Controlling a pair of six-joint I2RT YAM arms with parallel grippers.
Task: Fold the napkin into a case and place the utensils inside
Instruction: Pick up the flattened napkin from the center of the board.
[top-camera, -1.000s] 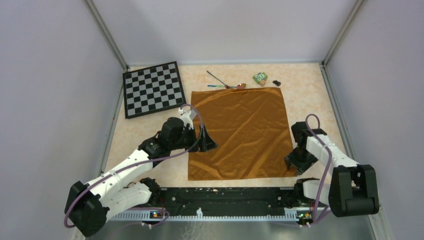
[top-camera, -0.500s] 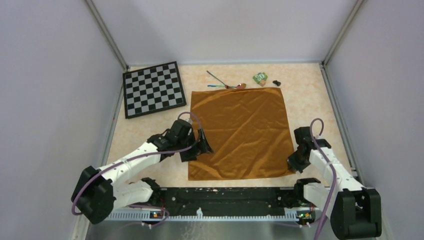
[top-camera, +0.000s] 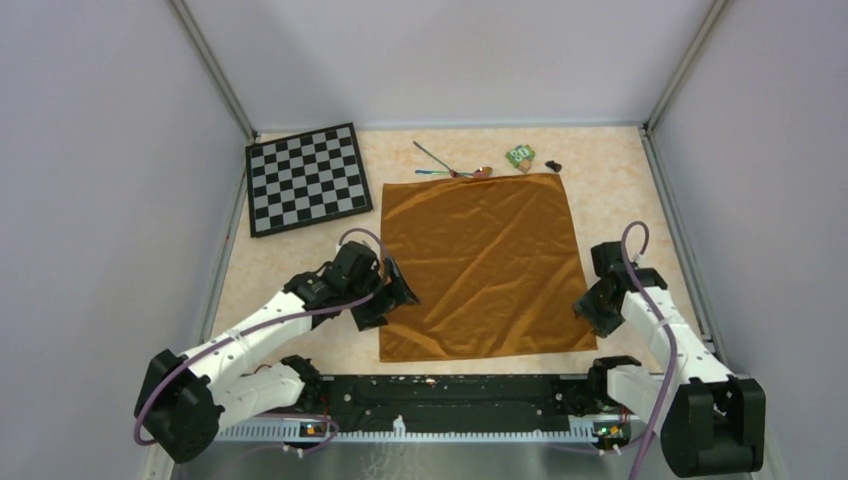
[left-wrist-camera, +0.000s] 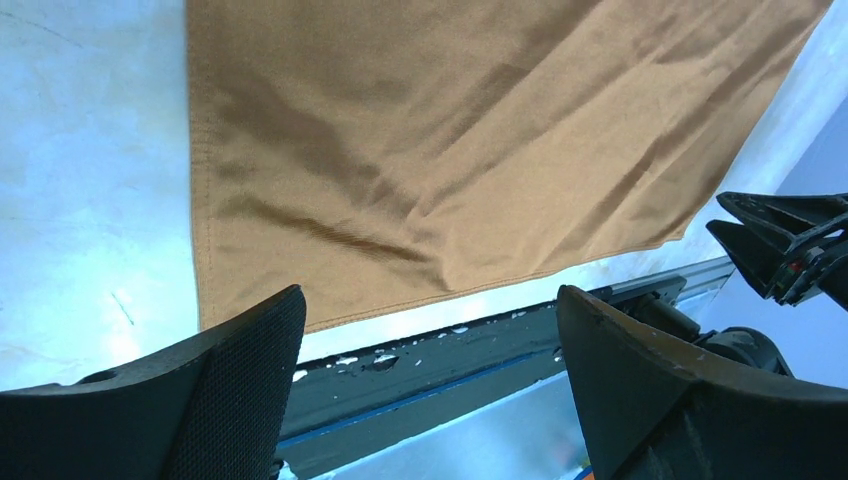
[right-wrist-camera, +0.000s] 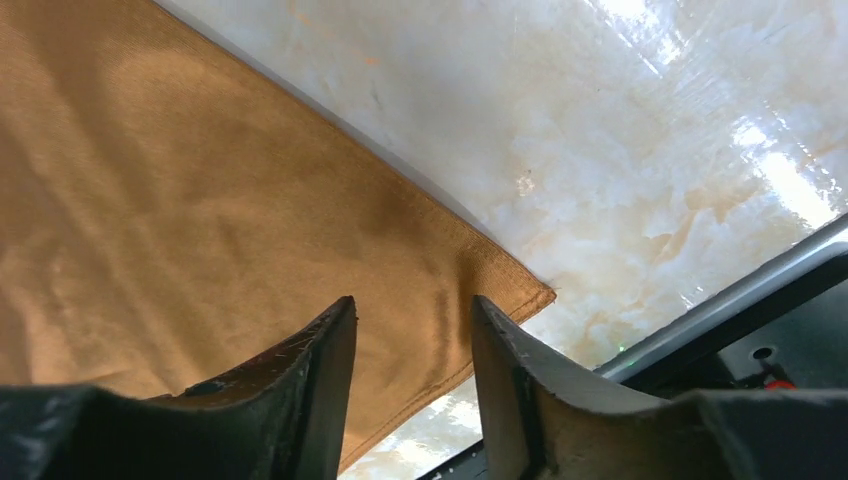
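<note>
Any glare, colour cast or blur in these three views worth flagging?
Top external: even light, sharp; the napkin shows only satin sheen. Left wrist: the table is washed out bluish-white, and the left hand is dark against it. Right wrist: bright glare patches on the table at upper right; the napkin corner is sharp.
</note>
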